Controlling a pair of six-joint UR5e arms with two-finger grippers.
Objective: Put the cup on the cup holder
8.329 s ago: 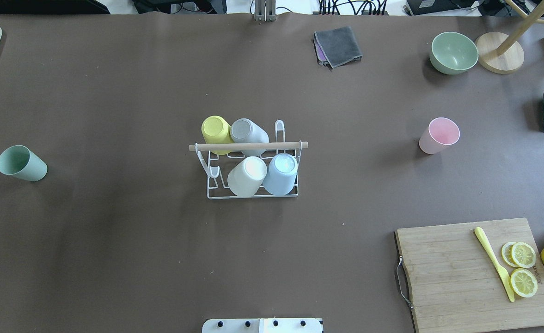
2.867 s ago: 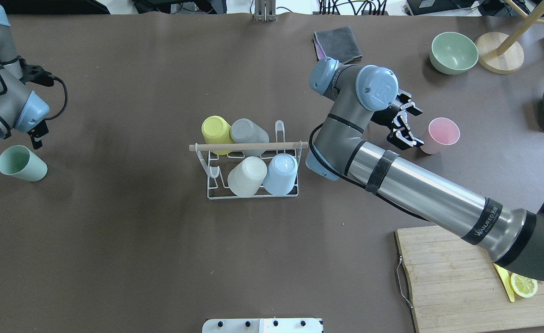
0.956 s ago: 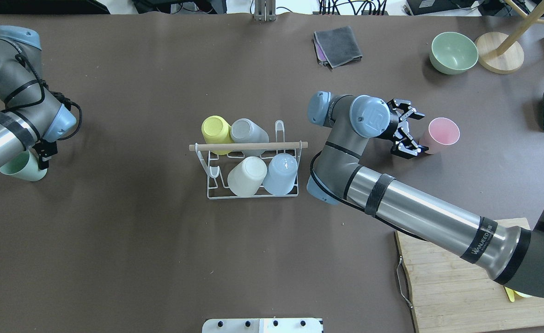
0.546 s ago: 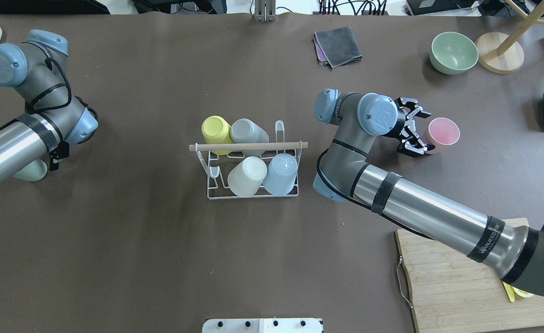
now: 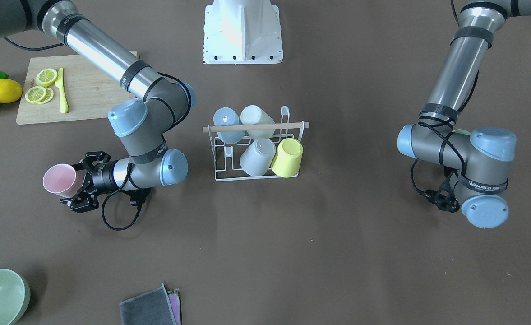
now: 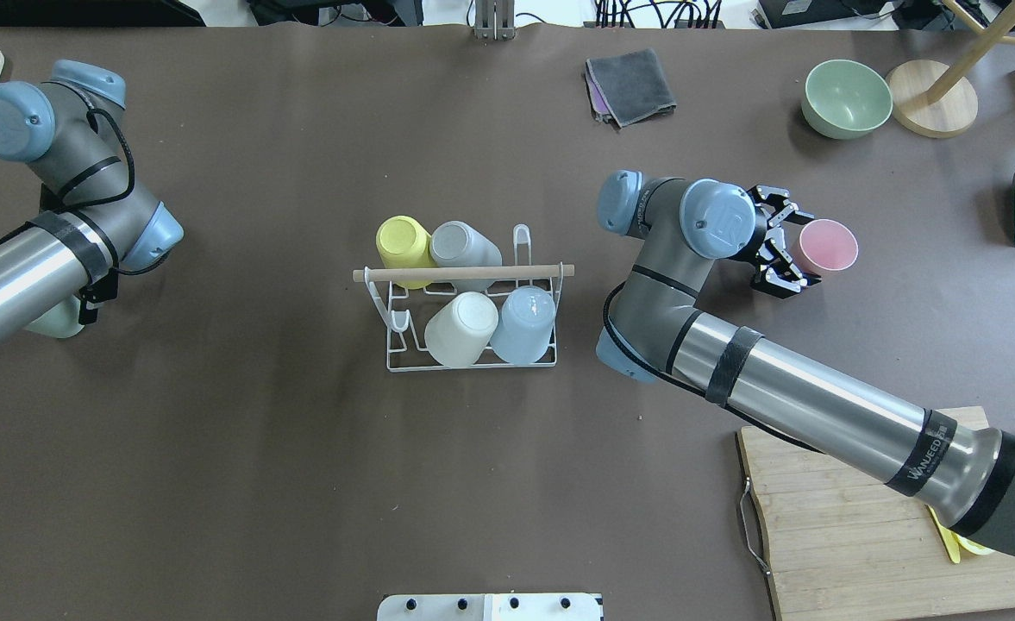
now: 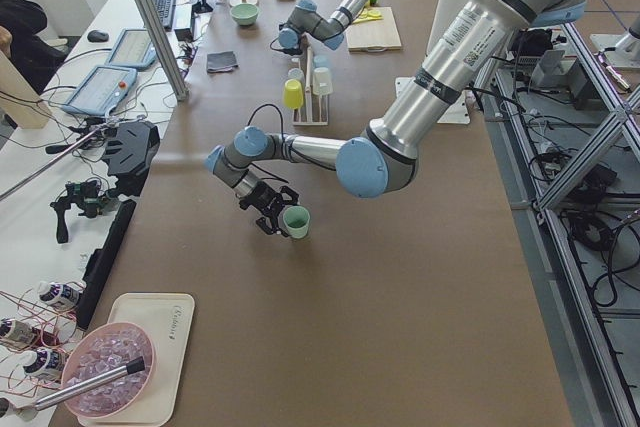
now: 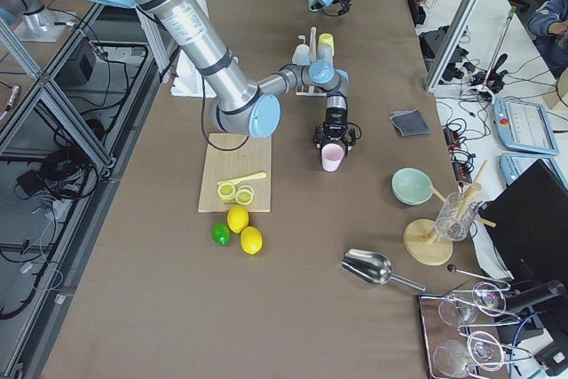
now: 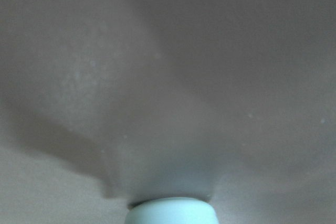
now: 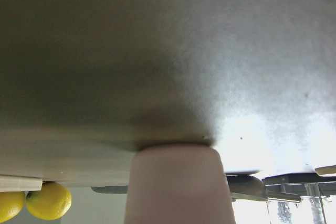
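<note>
Right pincer (image 5: 71,183) spread wide, straddling pink cup (image 5: 59,179), not clenched. Left pincer (image 7: 280,215) at green cup (image 7: 296,221); can't tell grip. Four cups (image 5: 256,155) on rack (image 5: 292,124); pink, green on table (image 5: 265,253), unracked, two prongs free.

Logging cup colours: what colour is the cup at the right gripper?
Pale pink; that cup shows best in the overhead exterior view.

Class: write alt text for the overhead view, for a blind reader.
The right gripper, open, straddles a pink cup right of centre. The cup holder at mid-table carries four cups; the left arm covers a green cup.
</note>
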